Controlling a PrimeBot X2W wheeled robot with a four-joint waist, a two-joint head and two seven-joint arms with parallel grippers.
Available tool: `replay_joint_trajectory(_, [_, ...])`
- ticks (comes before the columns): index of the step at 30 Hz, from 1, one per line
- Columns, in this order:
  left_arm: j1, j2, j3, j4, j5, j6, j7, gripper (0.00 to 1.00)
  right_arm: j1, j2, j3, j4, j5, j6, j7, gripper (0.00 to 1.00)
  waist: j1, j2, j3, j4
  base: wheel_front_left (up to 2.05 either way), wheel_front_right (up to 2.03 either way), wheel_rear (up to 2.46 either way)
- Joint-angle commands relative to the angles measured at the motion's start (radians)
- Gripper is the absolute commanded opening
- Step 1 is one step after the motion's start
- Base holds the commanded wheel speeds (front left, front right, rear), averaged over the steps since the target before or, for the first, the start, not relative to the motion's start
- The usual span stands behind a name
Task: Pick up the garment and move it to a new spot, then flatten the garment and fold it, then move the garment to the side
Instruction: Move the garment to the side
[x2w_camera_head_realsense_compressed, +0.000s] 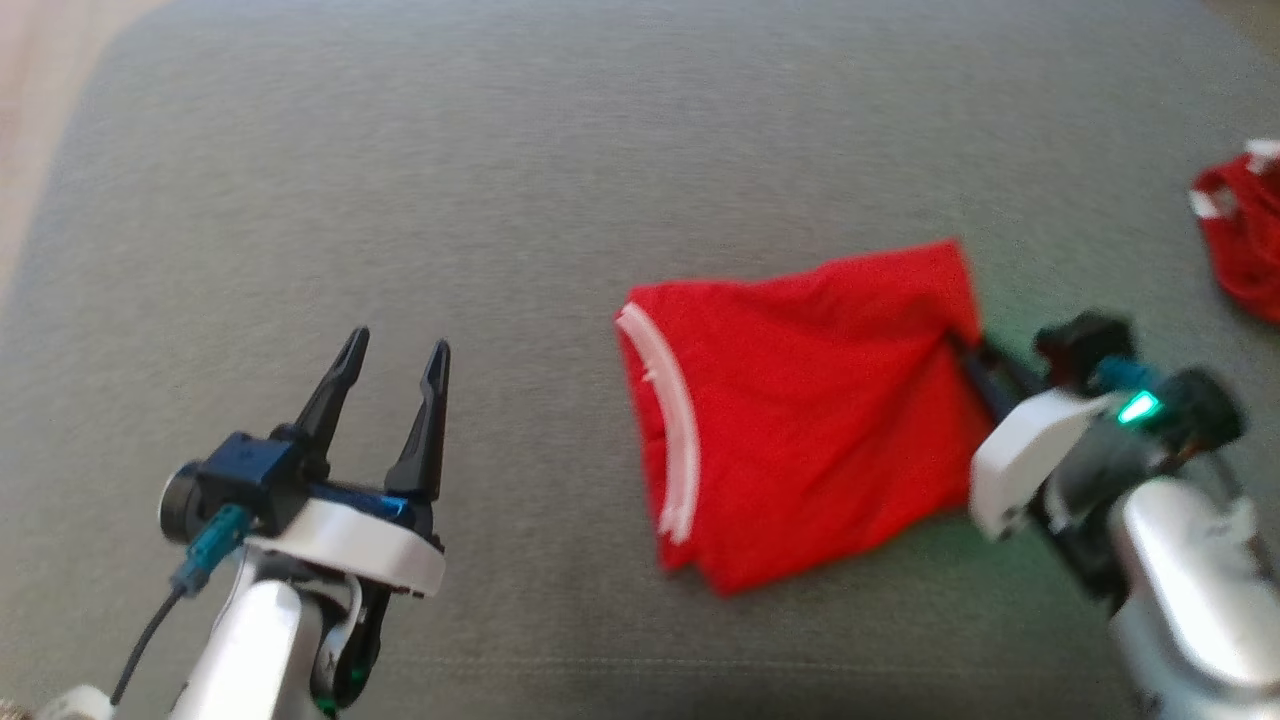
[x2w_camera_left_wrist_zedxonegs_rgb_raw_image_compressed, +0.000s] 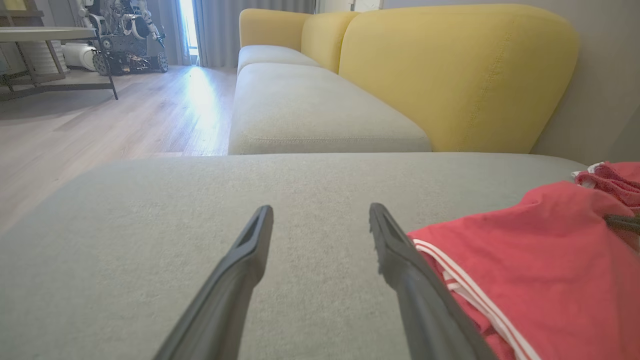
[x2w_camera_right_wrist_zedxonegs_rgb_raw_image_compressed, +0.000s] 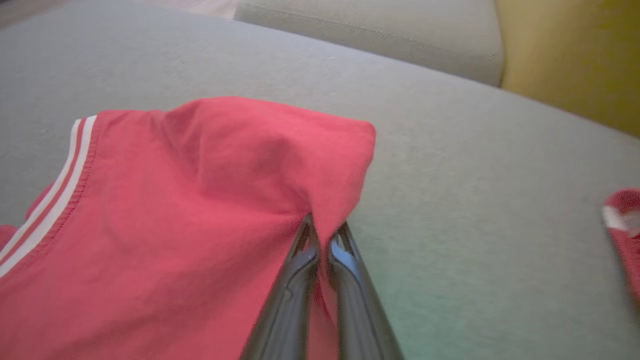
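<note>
Red knit cloth, thin and limp: the garment (x2w_camera_head_realsense_compressed: 800, 400) lies folded into a rough rectangle on the grey cushion (x2w_camera_head_realsense_compressed: 400, 150), right of middle in the head view, with its white band (x2w_camera_head_realsense_compressed: 675, 410) curving down the edge that faces the left gripper (x2w_camera_head_realsense_compressed: 398, 345). The right gripper (x2w_camera_right_wrist_zedxonegs_rgb_raw_image_compressed: 323, 231) has its fingers pinched together on the garment's right edge near the far corner, a ridge of cloth drawn up at the tips and creases fanning away from the pinch. The left gripper hovers over bare cushion with fingers spread wide, holding nothing, apart from the garment. I judge the garment very light and wholly soft. It will sag from any single held point, and a one-point lift would probably let the folded layers slide open. The cushion's weave looks grippy, so dragging may bunch the lower layer instead of sliding it. Whether the pinch has caught every layer or only the top one cannot be told. A safer hold would be two points on one edge, or a second grip at the band, where the trim looks thicker and less likely to slip. Another red garment (x2w_camera_head_realsense_compressed: 1240, 240) lies apart at the far right.
</note>
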Motion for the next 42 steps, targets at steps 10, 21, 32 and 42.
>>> replay_joint_trajectory(10, [-0.085,0.044,0.015,-0.083,0.024,-0.009,0.005,1.00,-0.186,-0.168,-0.086,-0.026,-0.031,0.004,-0.023,0.00,0.0000,0.0000,0.080,-0.136,0.00,0.00,0.00])
replay_joint_trajectory(21, [-0.128,0.079,0.007,-0.127,0.030,-0.021,0.023,1.00,-0.332,-0.253,-0.269,0.023,-0.055,0.004,-0.050,0.00,0.0000,0.0000,0.168,-0.169,0.00,0.00,0.00])
replay_joint_trajectory(32, [-0.165,0.104,0.002,-0.149,0.031,-0.027,0.029,1.00,-0.400,-0.278,-0.378,0.013,-0.048,0.004,-0.075,0.00,0.0000,0.0000,0.241,-0.179,0.00,0.00,0.00])
replay_joint_trajectory(42, [-0.182,0.126,0.002,-0.162,0.028,-0.027,0.035,1.00,-0.412,-0.256,-0.436,0.014,-0.059,0.004,-0.106,0.22,0.0000,0.0000,0.281,-0.202,0.00,0.00,0.00])
